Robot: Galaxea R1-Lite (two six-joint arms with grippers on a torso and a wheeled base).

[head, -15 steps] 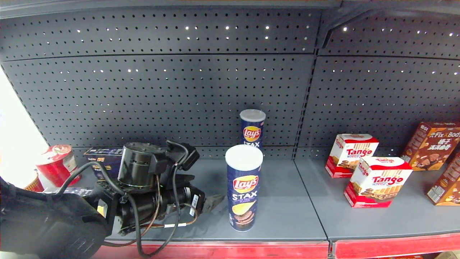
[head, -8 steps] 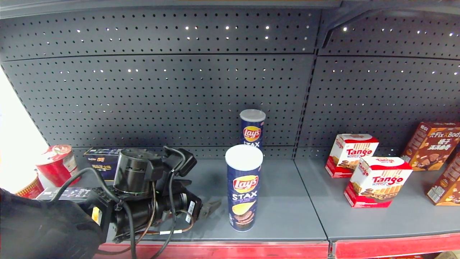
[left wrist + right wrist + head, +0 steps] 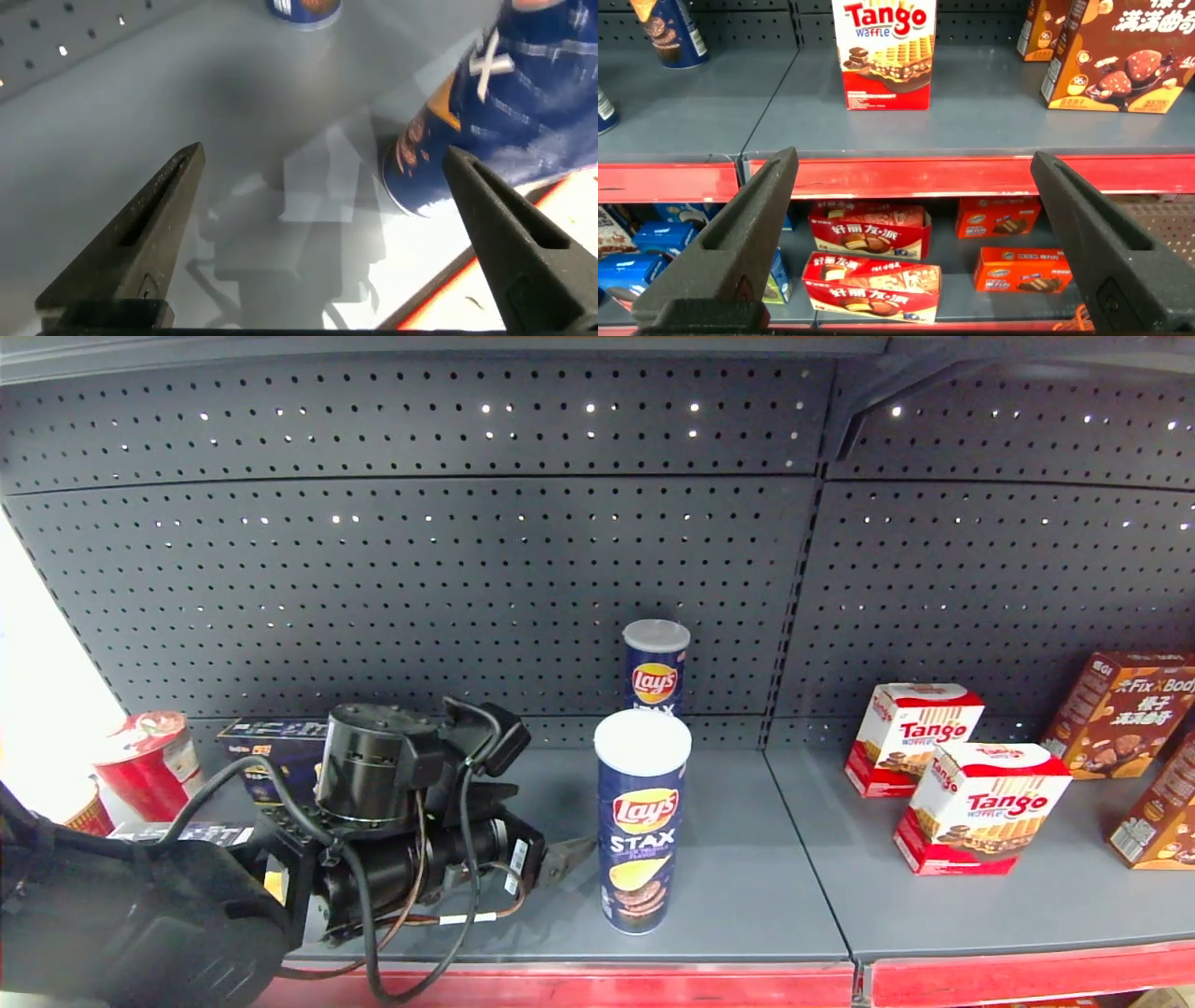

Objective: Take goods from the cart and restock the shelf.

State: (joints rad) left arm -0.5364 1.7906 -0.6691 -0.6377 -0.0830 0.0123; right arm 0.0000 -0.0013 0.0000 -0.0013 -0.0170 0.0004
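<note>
Looking down from the head, the front can [image 3: 642, 821] stands upright near the red front lip of the shelf [image 3: 747, 887], with the rear can [image 3: 656, 665] upright behind it by the back panel; the left gripper [image 3: 571, 855] lies low on the shelf just beside the front can, and whether its tip touches I cannot tell; a sideways nudge there could topple so tall and narrow a can, or slide it off the lip. From the left wrist, the fingers [image 3: 140, 243] are spread wide with bare shelf between them; the front can [image 3: 505, 103] sits off towards one finger rather than centred, so an advance might strike it instead of straddling it. From the right wrist, the right gripper [image 3: 913, 157] is spread too and holds nothing, facing the shelf front and a wafer box [image 3: 882, 51]; it poses little risk where it hangs.
</note>
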